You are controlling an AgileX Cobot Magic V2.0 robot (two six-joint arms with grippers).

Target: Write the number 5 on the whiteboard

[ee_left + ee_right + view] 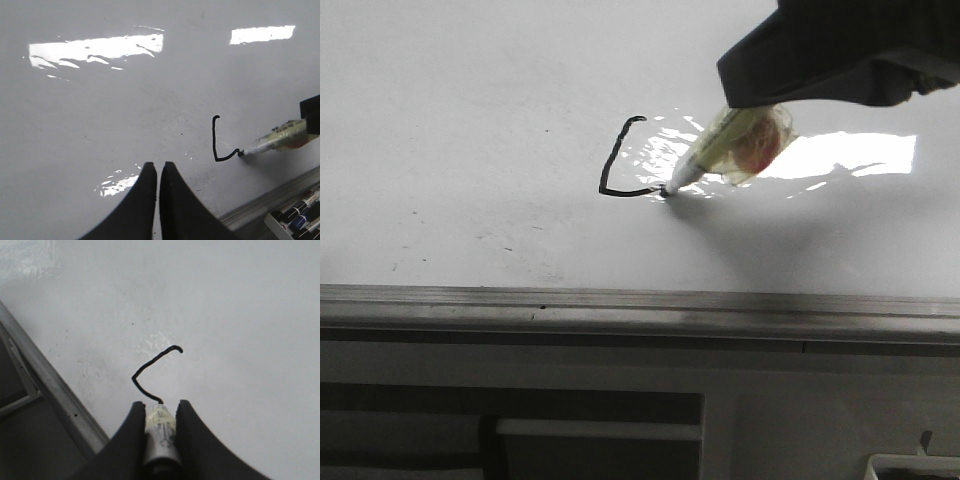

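Overhead, glare streaks the whiteboard [470, 120]; right pincer [161, 412] grips a marker [160, 430], left pincer [158, 172] closed.

glossy whiteboard [470, 150], black stroke [613, 165], perhaps unfinished

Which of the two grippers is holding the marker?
The right gripper: its jaws are shut on the marker, whose tip touches the number 5 stroke on the whiteboard. The left gripper is shut and holds nothing.

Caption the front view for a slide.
Right pincer presses a marker to the whiteboard, its tip at the end of a half-drawn 5.
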